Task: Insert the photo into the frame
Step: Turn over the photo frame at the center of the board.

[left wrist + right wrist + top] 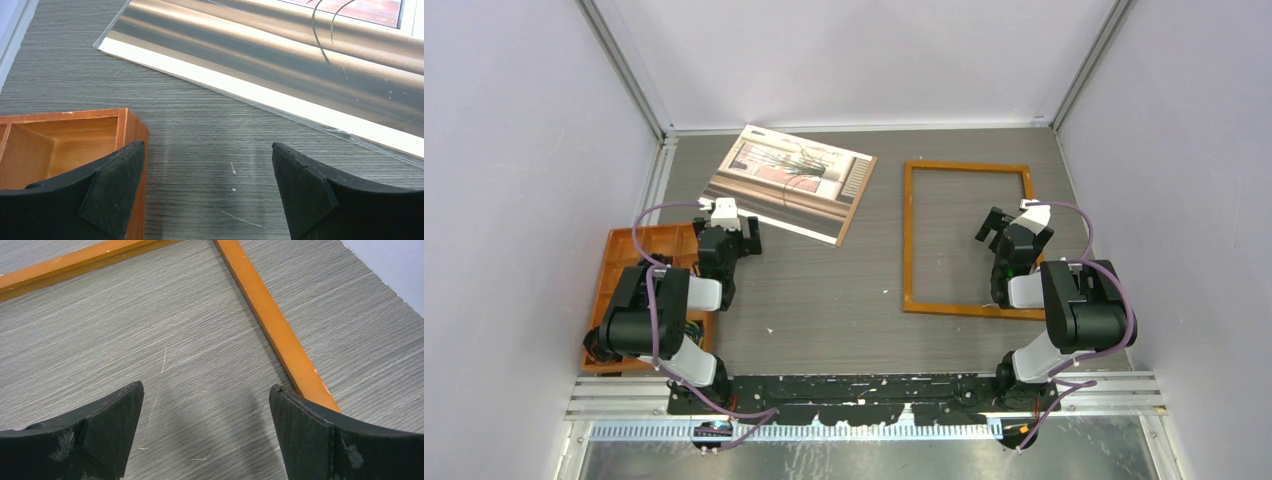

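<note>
Since nothing's been picked up yet, it all sits flat on the grey counter (824, 300), which looks like a plain starting layout.

The frame (908, 240) is on the right half. Its long axis runs away from the arms towards the back wall, and bare counter shows through the opening, so it's probably lying there ready to take the print.

The photo (789, 180) is left of centre, picture side up, well apart from the frame. It's skewed, with the long axis going roughly left to right and the right end swung nearer the arms. That's crossways to the frame, so it'd likely need about a quarter turn.

An orange tray (624, 250) sits by the left arm.

The left pincer (208, 145) is spread wide with nothing in it, aimed at the photo's near white edge, probably because it's closest to that edge. The right pincer (206, 385) is also wide open and empty, above the frame's inside and next to the right rail, maybe to steady it.
</note>
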Robot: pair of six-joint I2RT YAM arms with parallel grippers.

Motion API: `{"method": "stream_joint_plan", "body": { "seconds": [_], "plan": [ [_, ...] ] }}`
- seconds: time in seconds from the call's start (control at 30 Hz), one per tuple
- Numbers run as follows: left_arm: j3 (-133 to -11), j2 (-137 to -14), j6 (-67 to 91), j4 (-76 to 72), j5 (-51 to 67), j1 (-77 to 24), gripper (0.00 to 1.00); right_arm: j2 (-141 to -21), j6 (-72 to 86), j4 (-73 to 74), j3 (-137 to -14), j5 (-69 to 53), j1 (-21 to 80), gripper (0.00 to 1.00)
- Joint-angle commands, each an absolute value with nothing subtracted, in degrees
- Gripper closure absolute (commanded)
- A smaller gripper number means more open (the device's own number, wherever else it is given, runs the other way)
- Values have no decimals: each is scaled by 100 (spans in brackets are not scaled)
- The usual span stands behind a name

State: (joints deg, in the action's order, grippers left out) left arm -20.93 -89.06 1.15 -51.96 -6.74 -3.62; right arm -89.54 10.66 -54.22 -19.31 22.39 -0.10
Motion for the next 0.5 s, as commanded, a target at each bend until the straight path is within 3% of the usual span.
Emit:
{"method": "stream_joint_plan", "body": {
  "seconds": [0.0, 0.13, 0.23, 0.37, 0.47],
  "plan": [
    [-2113, -8878, 122, -5377, -747, -350, 0, -8911, 1044, -5634, -1942, 2321, -17, 0],
    [-2137, -8853, 110, -5374, -686, -332, 0, -8920, 1043, -5613, -1962, 2341, -13, 0],
    [-3075, -8449, 188, -3377, -582, -262, 0, -8844, 1080, -5541, -1972, 2519, -4, 0],
    [-4860, -8500, -140, -649, -371, -237, 0, -7712, 1765, -2453, -3123, 3617, 0, 0],
    [-5581, -8546, -328, 498, -86, -222, 0, -7442, 2248, -858, -4140, 3462, 0, 0]
  ]
}}
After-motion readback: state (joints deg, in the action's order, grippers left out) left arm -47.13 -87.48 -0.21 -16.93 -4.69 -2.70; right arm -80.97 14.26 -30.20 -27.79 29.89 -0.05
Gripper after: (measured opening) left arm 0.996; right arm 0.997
